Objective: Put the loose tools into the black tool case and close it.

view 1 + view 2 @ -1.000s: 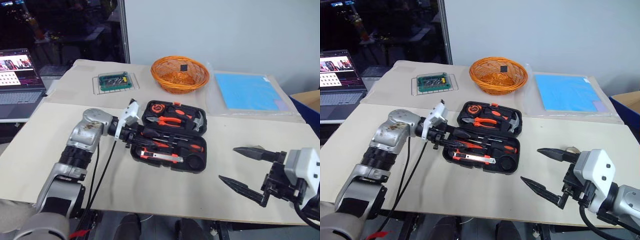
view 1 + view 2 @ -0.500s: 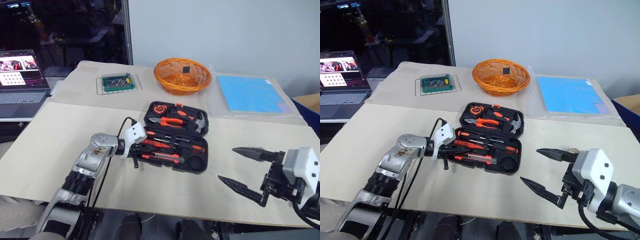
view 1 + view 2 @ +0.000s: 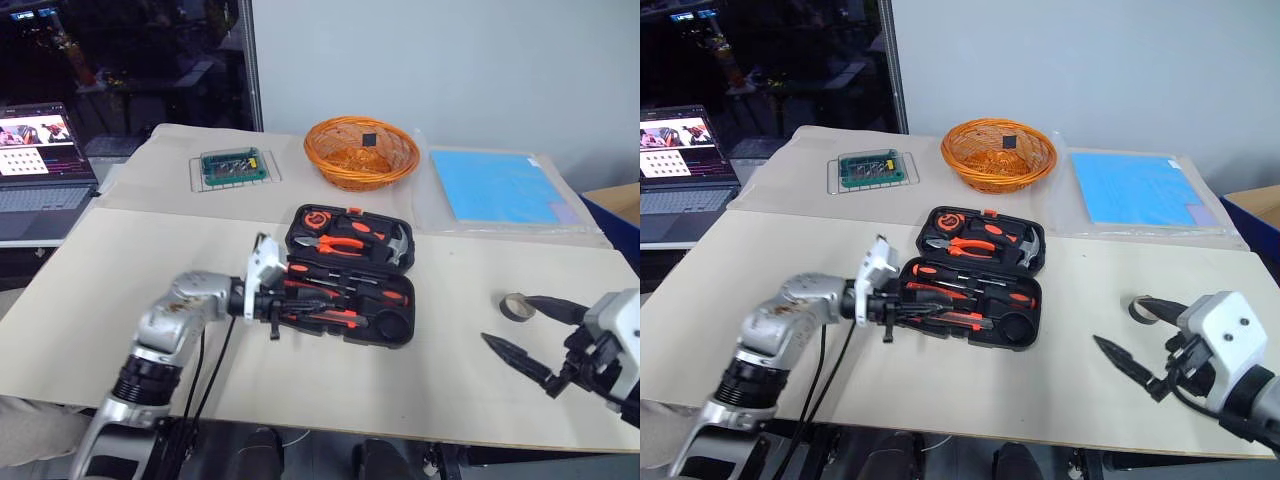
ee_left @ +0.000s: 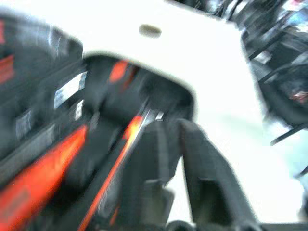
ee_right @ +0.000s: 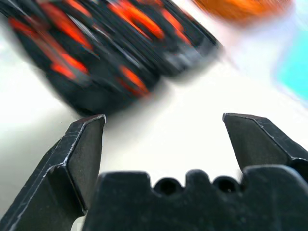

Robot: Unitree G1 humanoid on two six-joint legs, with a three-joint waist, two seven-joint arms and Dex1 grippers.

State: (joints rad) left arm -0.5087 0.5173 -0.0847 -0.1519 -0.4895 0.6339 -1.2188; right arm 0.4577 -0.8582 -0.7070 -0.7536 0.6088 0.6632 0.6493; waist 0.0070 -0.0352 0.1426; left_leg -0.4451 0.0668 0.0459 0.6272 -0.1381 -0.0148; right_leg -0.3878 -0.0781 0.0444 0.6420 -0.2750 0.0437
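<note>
Black tool case (image 3: 350, 275) is seen lying open at the centre of the surface (image 3: 130, 270), lid half toward 12 o'clock and tray half toward 6 o'clock. Orange-and-black tools (image 3: 335, 243) are seated in the moulded slots of both halves; none is noted lying loose on the surface beside it.

Small change since a second ago: the left gripper has moved only a little and still sits at the 9 o'clock edge of the tray. Its jaws are seen nearly together in the left wrist view, against the handles; whether anything is pinched cannot be told.

The right gripper (image 3: 525, 330) has been swung out toward 3 o'clock, well apart from the case. Its jaws are spread wide and hold nothing. A small dark tape roll (image 3: 517, 307), previously hidden, is now uncovered just beside it.

Judgement: the loading appears largely finished, and the lid is not yet closed.
</note>
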